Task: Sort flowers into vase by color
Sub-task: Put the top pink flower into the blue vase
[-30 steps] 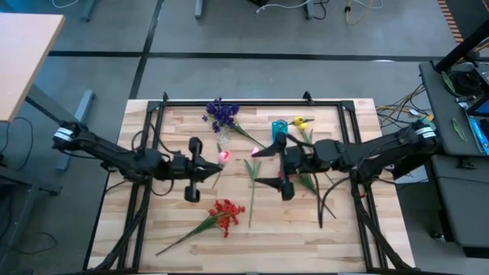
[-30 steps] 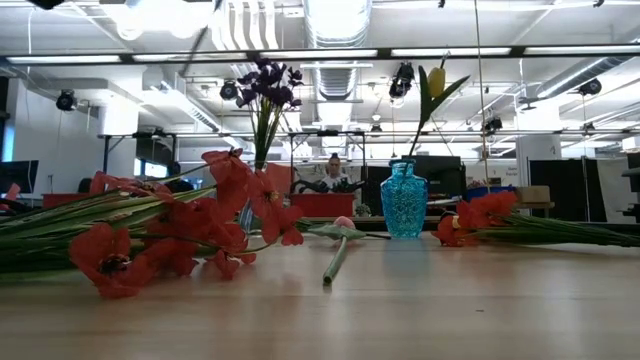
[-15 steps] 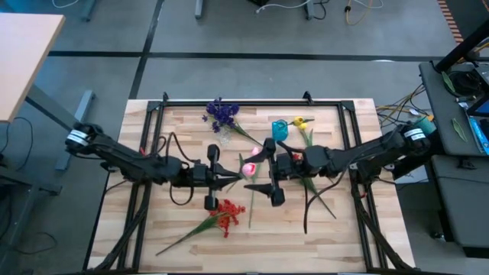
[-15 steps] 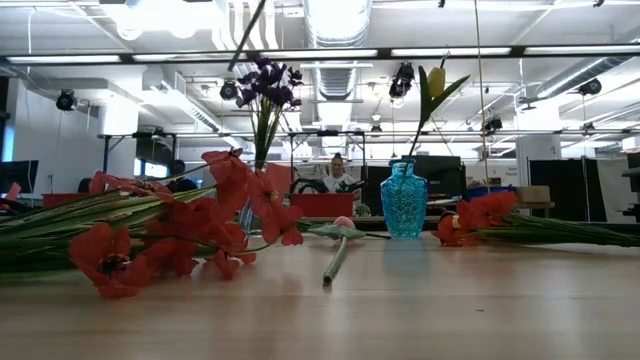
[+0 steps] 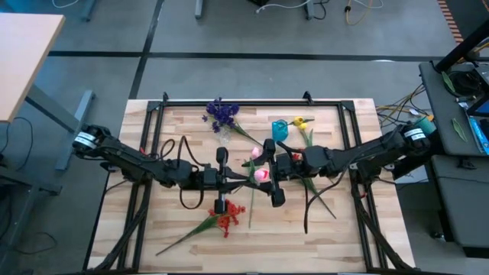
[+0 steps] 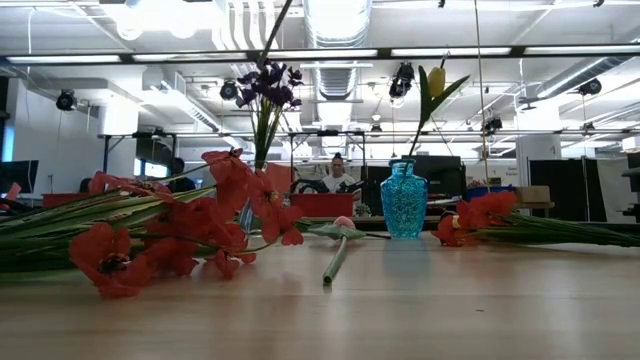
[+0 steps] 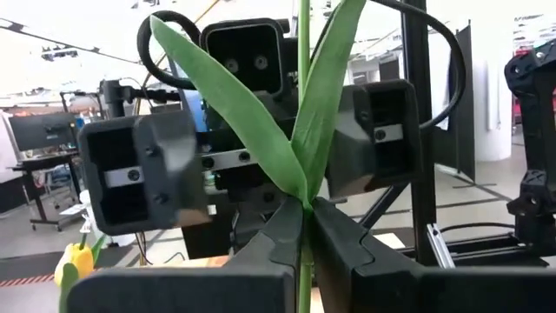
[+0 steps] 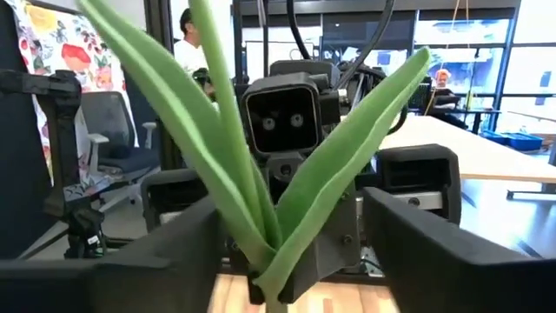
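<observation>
My left tool has carried the pink tulip rightward from a second ago, fingers clamped on its stem, into my half-open right tool: a handover, just in front of the blue vase, which holds a yellow tulip. The clear vase left of it holds purple flowers.

Pink tulip bud, red cluster, purple cluster, blue patterned vase.
</observation>
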Robot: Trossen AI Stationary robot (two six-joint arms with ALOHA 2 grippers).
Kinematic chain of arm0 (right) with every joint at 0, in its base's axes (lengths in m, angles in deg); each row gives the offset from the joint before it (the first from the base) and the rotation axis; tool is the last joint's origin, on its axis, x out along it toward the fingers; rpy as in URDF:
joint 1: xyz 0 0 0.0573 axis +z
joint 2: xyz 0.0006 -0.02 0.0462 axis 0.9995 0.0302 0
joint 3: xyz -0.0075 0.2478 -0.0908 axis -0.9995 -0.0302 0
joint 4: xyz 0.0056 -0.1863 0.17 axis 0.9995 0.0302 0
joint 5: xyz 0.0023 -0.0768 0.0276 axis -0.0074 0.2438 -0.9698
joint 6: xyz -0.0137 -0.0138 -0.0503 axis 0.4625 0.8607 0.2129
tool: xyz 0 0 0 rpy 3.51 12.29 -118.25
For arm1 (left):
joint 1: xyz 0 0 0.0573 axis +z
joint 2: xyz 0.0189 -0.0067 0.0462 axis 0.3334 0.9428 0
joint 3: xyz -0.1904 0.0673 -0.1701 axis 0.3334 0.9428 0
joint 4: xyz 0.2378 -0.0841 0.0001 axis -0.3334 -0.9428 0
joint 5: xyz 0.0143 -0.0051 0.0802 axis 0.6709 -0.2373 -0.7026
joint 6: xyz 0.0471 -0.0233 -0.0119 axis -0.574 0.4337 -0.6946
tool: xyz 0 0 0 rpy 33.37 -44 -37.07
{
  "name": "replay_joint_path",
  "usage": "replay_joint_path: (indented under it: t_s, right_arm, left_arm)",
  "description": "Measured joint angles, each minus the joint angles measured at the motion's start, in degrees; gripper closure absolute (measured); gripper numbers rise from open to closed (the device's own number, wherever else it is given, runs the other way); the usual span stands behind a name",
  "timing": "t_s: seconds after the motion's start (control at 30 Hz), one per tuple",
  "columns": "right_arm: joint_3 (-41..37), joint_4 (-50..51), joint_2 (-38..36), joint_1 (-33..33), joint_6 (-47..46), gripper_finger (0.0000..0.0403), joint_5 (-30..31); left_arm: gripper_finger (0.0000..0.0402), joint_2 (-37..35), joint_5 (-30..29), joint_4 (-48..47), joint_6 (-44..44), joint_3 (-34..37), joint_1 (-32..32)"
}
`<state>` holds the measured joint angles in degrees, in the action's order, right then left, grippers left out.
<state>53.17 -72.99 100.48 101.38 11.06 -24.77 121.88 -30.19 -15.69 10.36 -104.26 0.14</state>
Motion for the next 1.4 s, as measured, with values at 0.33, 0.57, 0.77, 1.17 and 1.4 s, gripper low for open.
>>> replay_joint_path:
  t_s: [0.33,0.57,0.77,1.17,1.4]
  right_arm:
    - [0.0,2.1,-1.1,0.0,0.0,0.0383,-0.2]
    - [0.0,11.6,-6.5,-0.1,-4.0,0.0384,2.3]
    - [0.0,28.7,-13.4,-0.5,-1.7,0.0385,27.0]
    - [-0.1,29.7,-17.5,-10.5,9.4,0.0385,44.5]
    - [-0.1,33.5,-15.2,-17.8,5.8,0.0385,38.7]
  left_arm:
    - [0.0318,-1.1,0.0,-1.8,3.3,0.2,-0.1]
    - [0.0188,-6.1,0.2,-16.5,7.9,-0.6,-1.0]
    - [0.0139,-12.0,0.1,-43.5,20.3,-5.1,-1.4]
    - [0.0160,-12.2,-2.5,-74.7,34.4,-12.0,-1.8]
    - [0.0162,-12.2,-2.5,-81.6,39.6,-11.8,-2.8]
